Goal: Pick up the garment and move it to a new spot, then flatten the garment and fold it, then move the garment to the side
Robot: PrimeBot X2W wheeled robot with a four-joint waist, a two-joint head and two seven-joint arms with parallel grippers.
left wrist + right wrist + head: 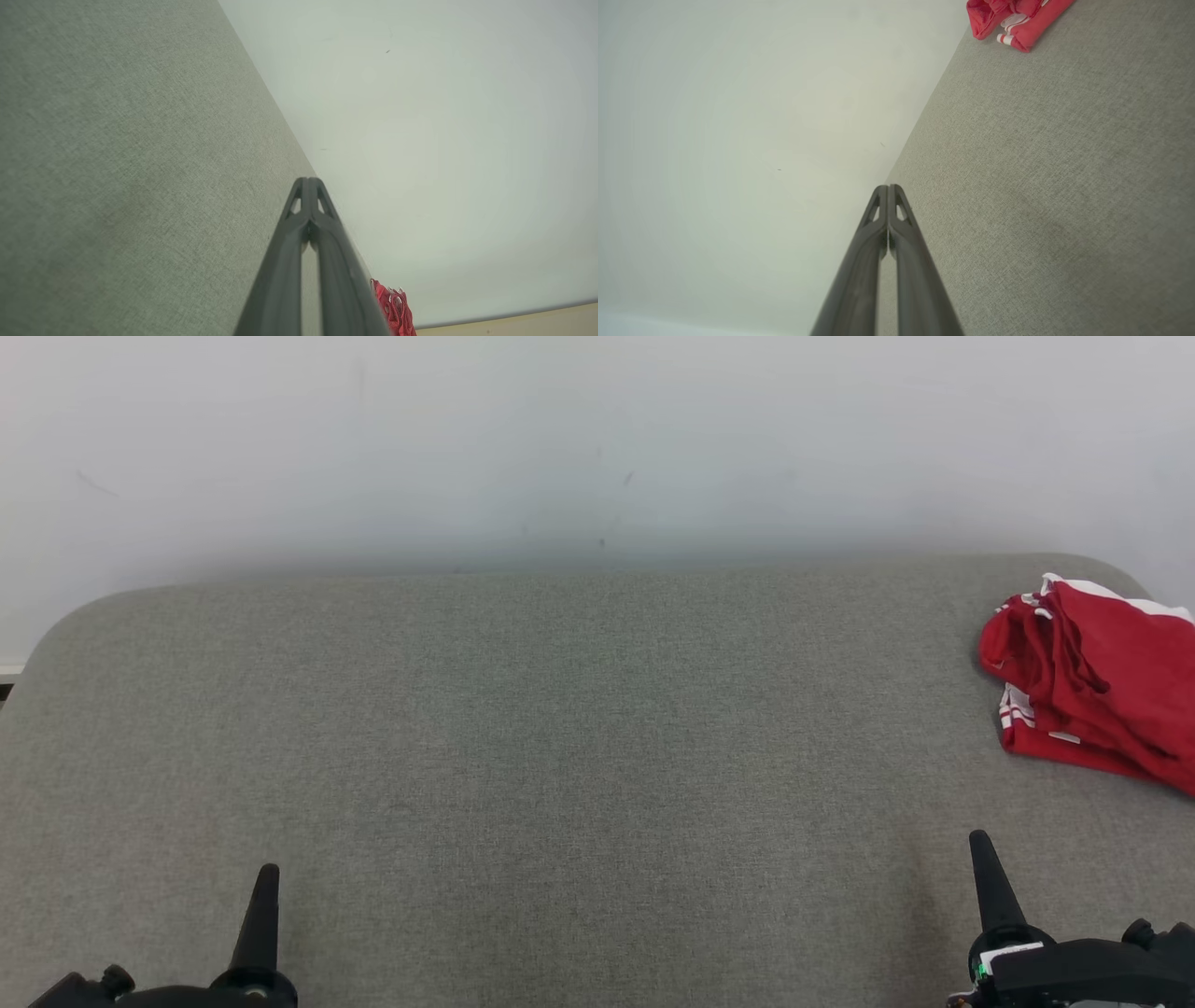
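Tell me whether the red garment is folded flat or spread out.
Neither: the garment lies bunched in a loose heap at the right of the grey surface, with uneven creases and overlapping layers, though a fairly flat panel shows on its right part.

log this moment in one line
crumpled red-and-white fabric garment: untouched, far right of grey fabric surface | left end effector: shut, empty | right end effector: shut, empty
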